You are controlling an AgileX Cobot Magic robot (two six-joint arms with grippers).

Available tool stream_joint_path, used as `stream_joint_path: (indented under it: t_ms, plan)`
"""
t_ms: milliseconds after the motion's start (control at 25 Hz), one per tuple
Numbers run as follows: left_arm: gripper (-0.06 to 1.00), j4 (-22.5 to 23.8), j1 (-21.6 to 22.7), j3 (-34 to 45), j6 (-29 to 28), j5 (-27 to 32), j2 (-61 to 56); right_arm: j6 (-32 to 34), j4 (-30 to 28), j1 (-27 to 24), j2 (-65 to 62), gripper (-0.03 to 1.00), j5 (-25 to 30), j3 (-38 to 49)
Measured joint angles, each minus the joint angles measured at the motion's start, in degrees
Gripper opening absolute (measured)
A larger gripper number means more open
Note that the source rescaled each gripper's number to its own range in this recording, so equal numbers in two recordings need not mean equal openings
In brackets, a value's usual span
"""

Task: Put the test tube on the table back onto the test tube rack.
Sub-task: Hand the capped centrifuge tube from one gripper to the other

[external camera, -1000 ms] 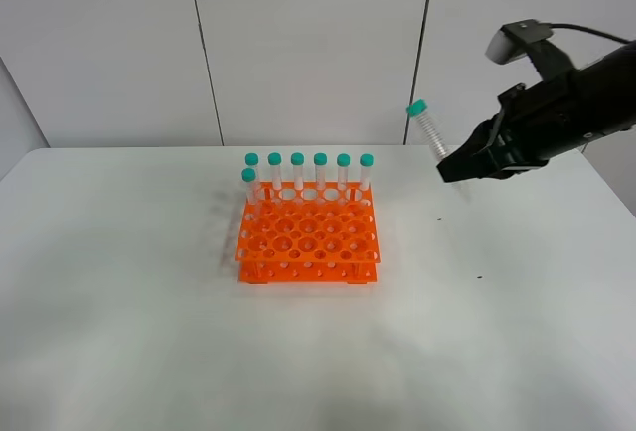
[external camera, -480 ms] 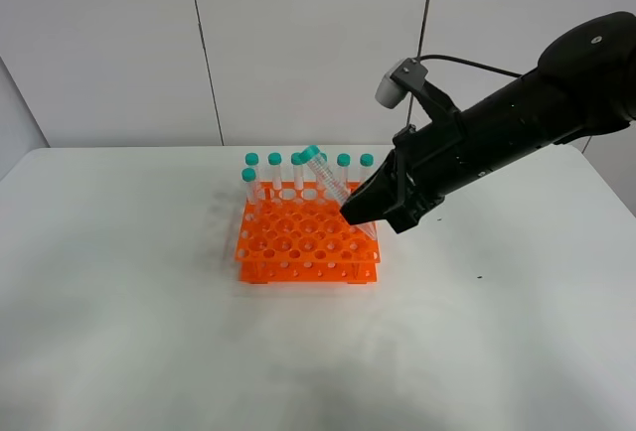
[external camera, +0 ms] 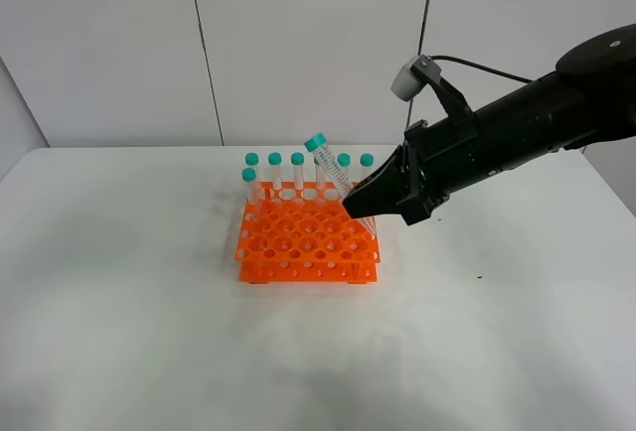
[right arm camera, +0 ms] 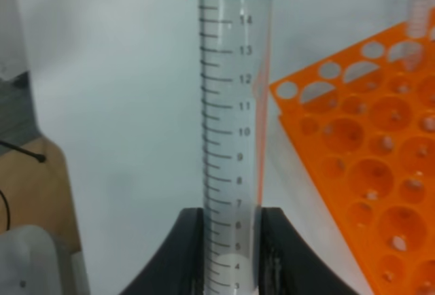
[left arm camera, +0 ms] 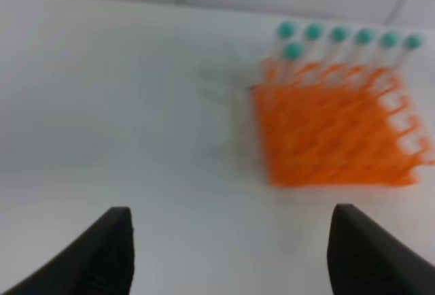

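My right gripper (external camera: 364, 207) is shut on the test tube (external camera: 334, 174), a clear tube with a teal cap. It holds the tube tilted above the right side of the orange test tube rack (external camera: 307, 235), cap up and to the left. The right wrist view shows the tube (right arm camera: 232, 125) clamped between my fingers (right arm camera: 185, 254), with the rack (right arm camera: 367, 172) beside it. Several more capped tubes (external camera: 298, 175) stand along the rack's back row. My left gripper (left arm camera: 231, 254) is open and empty above the white table (external camera: 139, 302), out of the exterior view. It sees the rack (left arm camera: 336, 135), blurred.
A grey panelled wall (external camera: 298, 44) rises behind the table's far edge. The right arm (external camera: 517, 138) stretches in from the right above the table.
My right gripper carried the tube from the far right to over the rack's right side. In the last half second it lifted slightly and shifted right, the tube standing steeper.
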Motion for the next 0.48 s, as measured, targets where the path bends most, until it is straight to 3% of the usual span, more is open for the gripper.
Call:
stream_joint_path:
  t_ms: [80, 120, 240, 480]
  plan:
    - [0.93, -5.5, 0.0, -0.1, 3.9, -4.1, 5.1, -0.2, 1.2, 0.0, 0.0, 0.01, -0.2, 0.0]
    - [0.93, -12.2, 0.0, -0.1, 10.2, -8.2, 11.7, -0.2, 1.5, 0.0, 0.0, 0.01, -0.3, 0.0]
    - [0.93, -25.4, 0.0, -0.3, 21.6, -13.2, 21.7, -0.3, 2.0, 0.0, 0.0, 0.01, -0.9, 0.0]
    - [0.93, -55.7, 0.0, -0.4, 48.4, -14.4, 39.3, -0.3, 2.1, 0.0, 0.0, 0.01, -1.3, 0.0]
